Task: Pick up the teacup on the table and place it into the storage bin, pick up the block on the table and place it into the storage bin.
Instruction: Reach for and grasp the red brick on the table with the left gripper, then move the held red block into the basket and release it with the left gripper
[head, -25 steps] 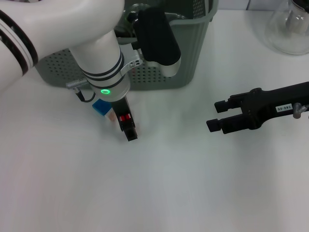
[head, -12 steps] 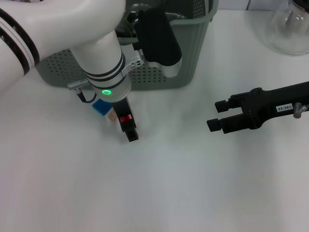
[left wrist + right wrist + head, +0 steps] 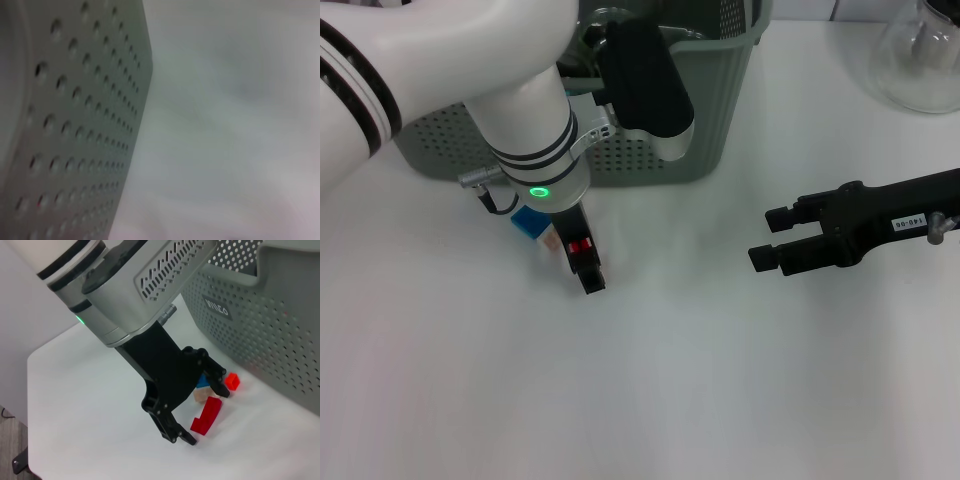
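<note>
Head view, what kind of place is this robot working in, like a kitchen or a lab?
Probably a lab or robot test bench, not a home kitchen. A bare white table holds only a perforated storage bin, a few small coloured blocks under the left gripper, and a glass flask at the far corner.

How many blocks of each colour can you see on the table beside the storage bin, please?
Red blocks: 2
Blue block: 1
Beige block: 1
Total: 4 visible, at the left gripper; the right gripper hovers apart.
</note>
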`<action>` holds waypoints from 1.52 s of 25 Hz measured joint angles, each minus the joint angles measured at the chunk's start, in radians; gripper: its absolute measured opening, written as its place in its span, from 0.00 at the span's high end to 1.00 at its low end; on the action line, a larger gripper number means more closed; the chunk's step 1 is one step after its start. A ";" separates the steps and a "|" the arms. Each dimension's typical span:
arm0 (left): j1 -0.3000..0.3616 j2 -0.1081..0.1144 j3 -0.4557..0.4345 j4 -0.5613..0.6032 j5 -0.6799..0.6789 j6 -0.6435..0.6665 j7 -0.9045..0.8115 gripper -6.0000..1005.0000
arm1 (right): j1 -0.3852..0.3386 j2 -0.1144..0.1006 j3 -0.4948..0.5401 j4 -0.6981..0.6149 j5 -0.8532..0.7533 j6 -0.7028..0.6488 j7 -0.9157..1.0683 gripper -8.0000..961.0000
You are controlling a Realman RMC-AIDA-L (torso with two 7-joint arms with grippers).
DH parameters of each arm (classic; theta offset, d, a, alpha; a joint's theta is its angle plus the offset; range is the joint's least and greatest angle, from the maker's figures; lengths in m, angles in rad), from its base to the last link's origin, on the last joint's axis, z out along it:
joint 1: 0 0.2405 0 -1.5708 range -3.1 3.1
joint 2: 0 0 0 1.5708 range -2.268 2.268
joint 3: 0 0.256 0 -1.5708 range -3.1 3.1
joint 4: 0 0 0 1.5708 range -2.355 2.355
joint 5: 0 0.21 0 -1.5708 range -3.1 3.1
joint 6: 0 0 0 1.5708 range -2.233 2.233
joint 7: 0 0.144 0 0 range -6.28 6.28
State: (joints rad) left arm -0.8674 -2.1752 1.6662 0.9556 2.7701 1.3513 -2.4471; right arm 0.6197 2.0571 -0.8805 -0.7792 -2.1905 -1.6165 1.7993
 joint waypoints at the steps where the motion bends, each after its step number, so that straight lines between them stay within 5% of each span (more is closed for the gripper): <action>1: 0.000 0.000 0.000 0.000 0.002 0.000 -0.001 0.12 | 0.000 0.000 0.000 0.000 0.000 0.000 0.000 0.17; 7: -0.006 0.000 0.002 0.000 0.004 0.000 -0.009 0.12 | 0.000 0.000 0.000 0.000 0.000 0.000 0.000 0.17; 15: -0.011 0.000 0.008 0.000 0.006 0.006 -0.009 0.28 | 0.000 -0.002 0.000 0.000 0.002 0.000 0.000 0.17; 26: 0.002 0.000 0.014 0.046 0.006 0.051 -0.028 0.35 | -0.001 -0.003 0.000 0.000 0.004 0.003 -0.001 0.17; 33: 0.214 0.000 -0.042 0.431 -0.051 0.187 -0.079 0.35 | -0.003 -0.011 0.000 0.000 0.001 0.011 -0.015 0.17; 38: 0.380 0.001 -0.254 0.710 -0.362 0.306 -0.047 0.35 | -0.004 -0.020 0.002 -0.002 0.002 0.008 -0.024 0.17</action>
State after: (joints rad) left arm -0.4873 -2.1745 1.4123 1.6651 2.4083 1.6572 -2.4940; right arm 0.6156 2.0371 -0.8788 -0.7815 -2.1884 -1.6087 1.7748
